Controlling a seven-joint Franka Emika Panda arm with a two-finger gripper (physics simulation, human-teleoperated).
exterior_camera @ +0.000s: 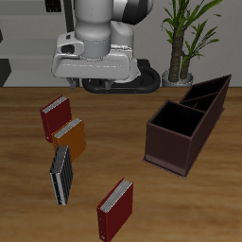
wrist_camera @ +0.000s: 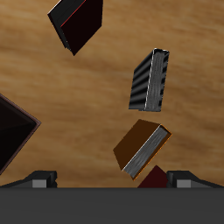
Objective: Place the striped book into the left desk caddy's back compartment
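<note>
The striped book [exterior_camera: 61, 175] stands on the table near the front edge, with black, grey and white stripes on its cover. It also shows in the wrist view [wrist_camera: 150, 80]. The dark brown desk caddy [exterior_camera: 184, 123] stands apart from the books, its open compartments running toward the back; one corner of it shows in the wrist view [wrist_camera: 13, 131]. My gripper [exterior_camera: 97, 80] hangs high over the back of the table, far from the book. In the wrist view my gripper [wrist_camera: 112, 180] has its fingertips [wrist_camera: 39, 179] wide apart and holds nothing.
An orange book [exterior_camera: 69, 137] and a dark red book [exterior_camera: 57, 116] stand just behind the striped book. Another dark red book [exterior_camera: 115, 210] stands at the front edge. A potted plant [exterior_camera: 184, 43] stands behind the caddy.
</note>
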